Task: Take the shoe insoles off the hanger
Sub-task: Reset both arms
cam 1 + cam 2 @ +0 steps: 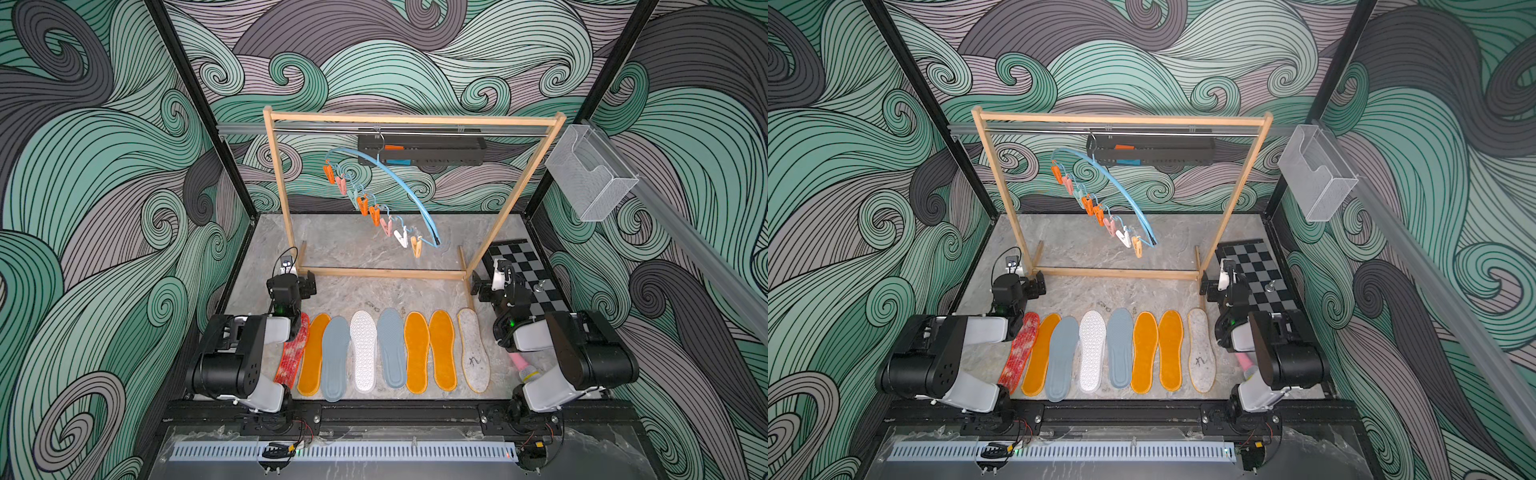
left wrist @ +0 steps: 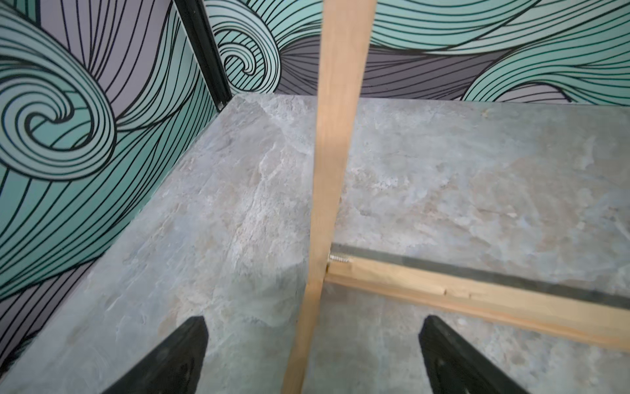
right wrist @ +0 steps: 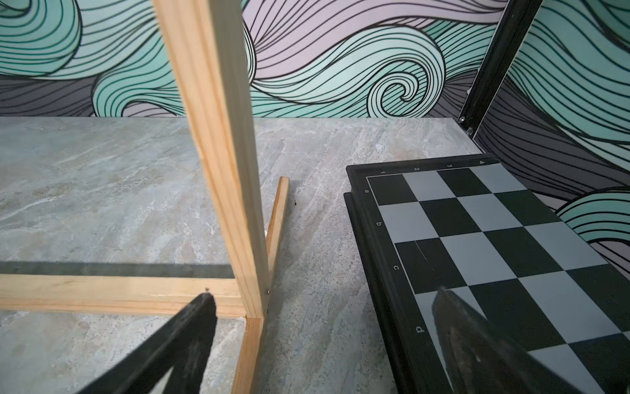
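Note:
Several shoe insoles lie side by side on the table near its front edge: red-white mottled [image 1: 291,357], orange [image 1: 312,353], grey-blue [image 1: 335,357], white dotted [image 1: 363,351], grey-blue [image 1: 391,347], two orange [image 1: 416,351] and pale grey felt [image 1: 473,351]. The light blue hanger [image 1: 429,222] [image 1: 1139,212] hangs from the rack's rod, turned at a slant. Its clips [image 1: 363,204] hold nothing. My left gripper [image 1: 297,279] [image 2: 313,320] stands open at the rack's left foot. My right gripper [image 1: 490,276] [image 3: 325,296] stands open at the right foot, empty.
The wooden-framed rack [image 1: 411,120] stands mid-table, its base bar [image 2: 477,293] just ahead of both grippers. A chessboard [image 3: 477,238] lies at the right, with one small piece [image 1: 540,286] on it. A pink stick [image 1: 519,361] lies under the right arm. A mesh basket [image 1: 590,174] hangs on the right wall.

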